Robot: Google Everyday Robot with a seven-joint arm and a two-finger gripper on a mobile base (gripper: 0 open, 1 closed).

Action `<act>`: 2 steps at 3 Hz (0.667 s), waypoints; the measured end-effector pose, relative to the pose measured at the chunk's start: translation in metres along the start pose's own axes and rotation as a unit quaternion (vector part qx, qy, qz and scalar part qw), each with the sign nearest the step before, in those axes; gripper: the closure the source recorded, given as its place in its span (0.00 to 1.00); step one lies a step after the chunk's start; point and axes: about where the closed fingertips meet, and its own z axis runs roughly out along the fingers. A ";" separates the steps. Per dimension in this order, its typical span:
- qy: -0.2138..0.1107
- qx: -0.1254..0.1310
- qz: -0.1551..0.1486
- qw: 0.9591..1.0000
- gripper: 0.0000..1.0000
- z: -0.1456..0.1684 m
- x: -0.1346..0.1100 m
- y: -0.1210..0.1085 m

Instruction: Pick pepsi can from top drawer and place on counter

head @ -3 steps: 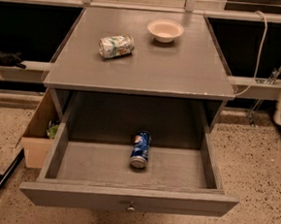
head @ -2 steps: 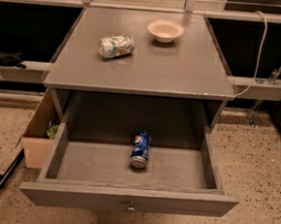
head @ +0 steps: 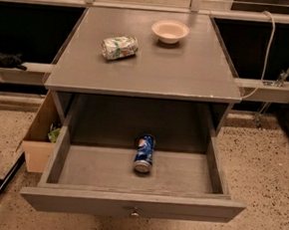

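Pepsi can, small blue metal cylinder, lies sideways in the open grey wooden top drawer. Gripper is out of view, jaws open; grasp and transfer to flat grey surface both remain.

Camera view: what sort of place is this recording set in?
Probably a lab or test space, not a home: a grey counter with its top drawer pulled open on a speckled floor, with a loose cable and rails behind. The gripper is out of view.
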 end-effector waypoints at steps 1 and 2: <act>-0.037 0.010 -0.102 0.994 0.00 -0.009 -0.036 -0.007; -0.037 0.018 -0.127 0.991 0.00 -0.015 -0.039 -0.008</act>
